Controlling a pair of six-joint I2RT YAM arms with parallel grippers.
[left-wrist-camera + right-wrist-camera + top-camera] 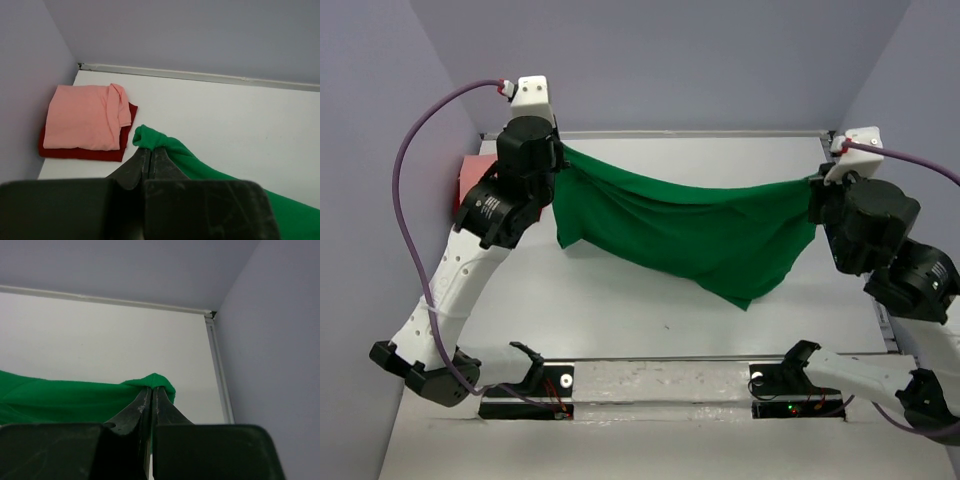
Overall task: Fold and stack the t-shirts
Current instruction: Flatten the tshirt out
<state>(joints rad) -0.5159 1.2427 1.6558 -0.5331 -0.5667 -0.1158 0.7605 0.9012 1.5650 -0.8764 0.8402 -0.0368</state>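
The bright green cloth t-shirt (690,230) hangs stretched between the two arms over the white desk (620,320), sagging toward its middle. The left end effector (151,150) is clamped tight on one bunched corner, and the right end effector (152,390) is pinched closed on the opposite corner. In the desk's far left corner, the folded salmon pink cloth t-shirt (82,117) lies on top of the folded dark red cloth t-shirt (85,153).

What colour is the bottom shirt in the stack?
The bottom shirt is dark red; left wrist view.
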